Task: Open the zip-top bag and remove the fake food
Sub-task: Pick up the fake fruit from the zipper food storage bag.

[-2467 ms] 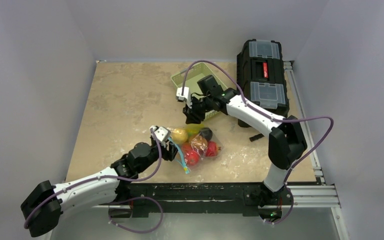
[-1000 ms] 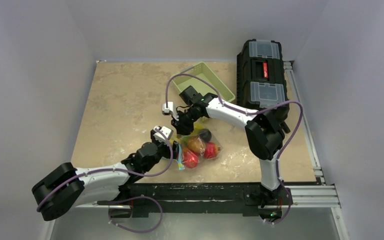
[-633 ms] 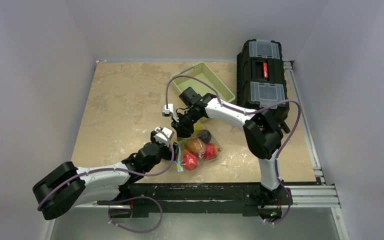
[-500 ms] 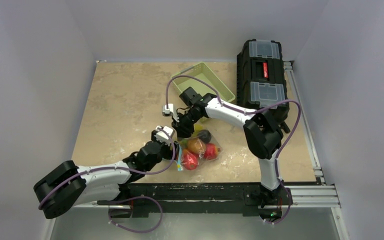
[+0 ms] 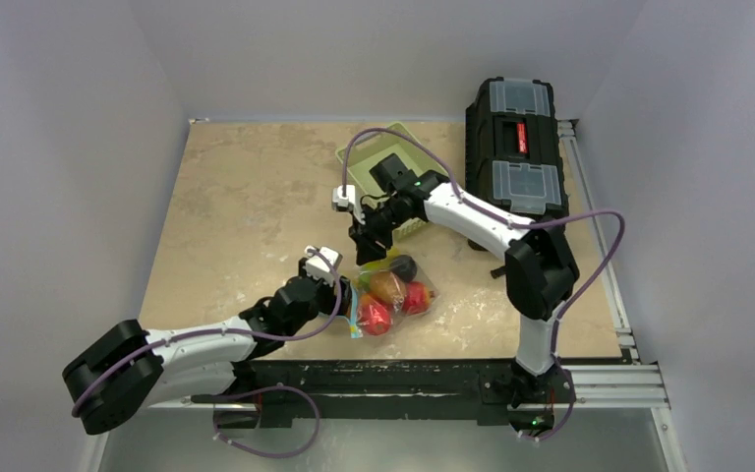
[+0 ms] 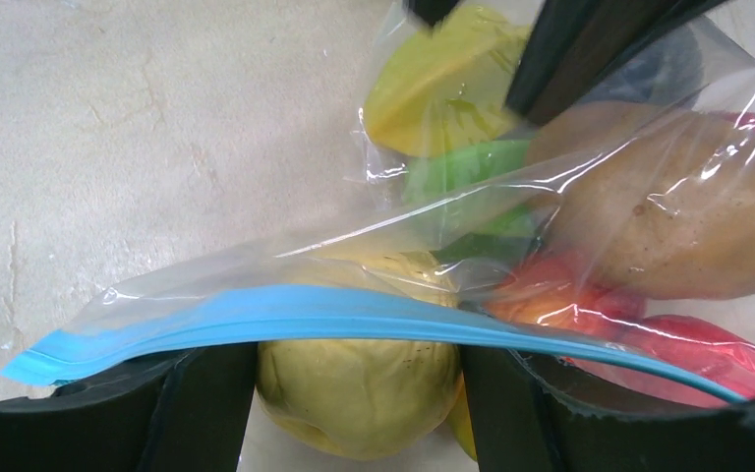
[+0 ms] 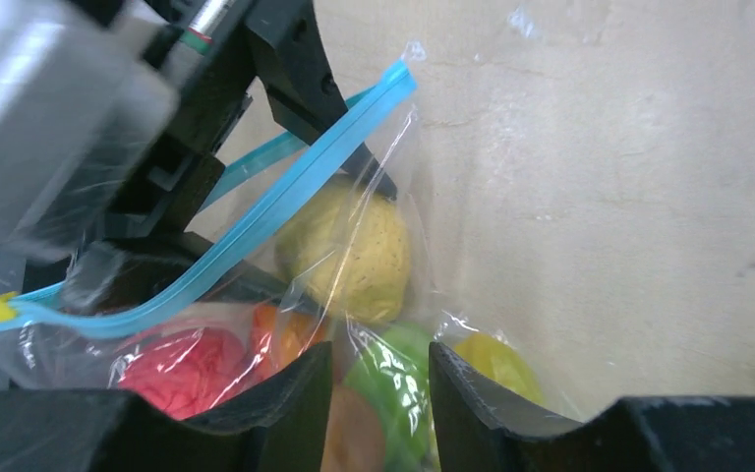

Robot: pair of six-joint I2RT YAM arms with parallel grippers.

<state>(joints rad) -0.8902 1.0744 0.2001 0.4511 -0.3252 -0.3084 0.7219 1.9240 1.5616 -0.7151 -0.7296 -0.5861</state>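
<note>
- Beige mottled tabletop (image 5: 236,197) holds the clear crinkly zip-top bag (image 5: 393,290) near its front middle, with the glossy plastic fake food (image 5: 385,286) inside
- Teal-blue zip strip (image 6: 256,310) runs crosswise over the left gripper (image 5: 339,287), the nearer claw. Its jaws stand apart around a pale yellow fruit (image 6: 359,388), and I cannot tell whether they grip it
- Right gripper (image 5: 367,246) hangs at the bag's far side, jaws slightly apart and empty

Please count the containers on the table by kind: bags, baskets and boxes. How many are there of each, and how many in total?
zip-top bag: 1
green basket: 1
black toolbox: 1
Total: 3
</note>
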